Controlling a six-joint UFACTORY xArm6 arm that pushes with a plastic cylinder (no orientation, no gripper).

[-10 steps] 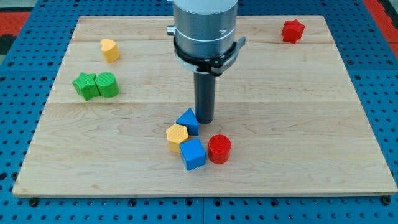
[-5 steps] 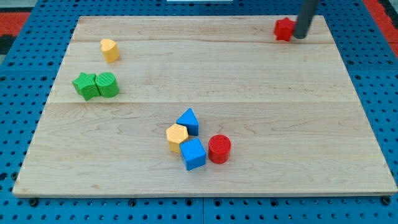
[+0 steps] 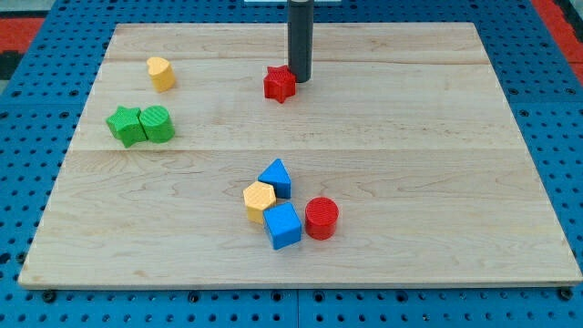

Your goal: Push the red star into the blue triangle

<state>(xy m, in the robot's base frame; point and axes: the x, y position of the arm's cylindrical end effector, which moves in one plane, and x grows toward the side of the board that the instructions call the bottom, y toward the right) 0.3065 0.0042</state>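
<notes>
The red star [image 3: 280,84] lies on the wooden board [image 3: 437,164] near the view's top, a little left of centre. My tip [image 3: 300,78] touches the star's upper right side, with the dark rod rising out of the view's top. The blue triangle [image 3: 275,177] sits well below the star, toward the view's bottom centre, at the top of a small cluster of blocks.
Touching the triangle are a yellow hexagon [image 3: 260,200] and a blue cube [image 3: 283,225]; a red cylinder [image 3: 322,218] stands just right of the cube. A yellow block [image 3: 161,73], a green star [image 3: 124,125] and a green cylinder [image 3: 157,123] lie at the view's left.
The rod went from beside the blue triangle to the top right corner, then pushed the red star leftward along the top to just left of centre.
</notes>
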